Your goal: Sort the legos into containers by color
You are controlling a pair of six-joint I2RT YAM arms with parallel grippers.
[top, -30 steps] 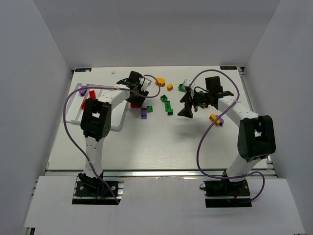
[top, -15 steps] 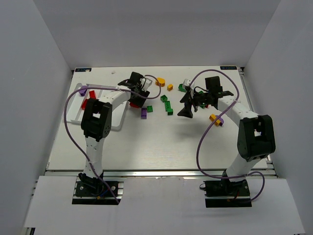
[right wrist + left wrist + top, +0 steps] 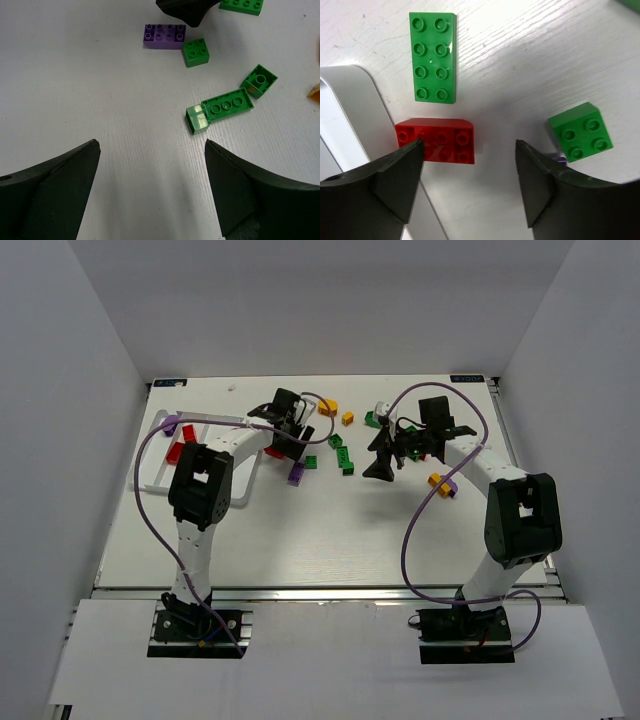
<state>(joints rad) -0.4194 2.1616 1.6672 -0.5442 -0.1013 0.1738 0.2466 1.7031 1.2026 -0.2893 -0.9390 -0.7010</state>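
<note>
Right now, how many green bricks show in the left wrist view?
2: a long brick above the red brick, a square brick right of it. A green sliver top right may be another.

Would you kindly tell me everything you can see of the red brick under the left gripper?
The red brick is glossy plastic and rectangular, with two rows of round studs; one long edge looks rounded. It lies flat, studs up, on the white table, with one end against or very near the tray corner. A long green brick lies just beyond it, apart. The open left gripper is above it, one finger overlapping its corner in the wrist view. Nothing grips it.
</note>
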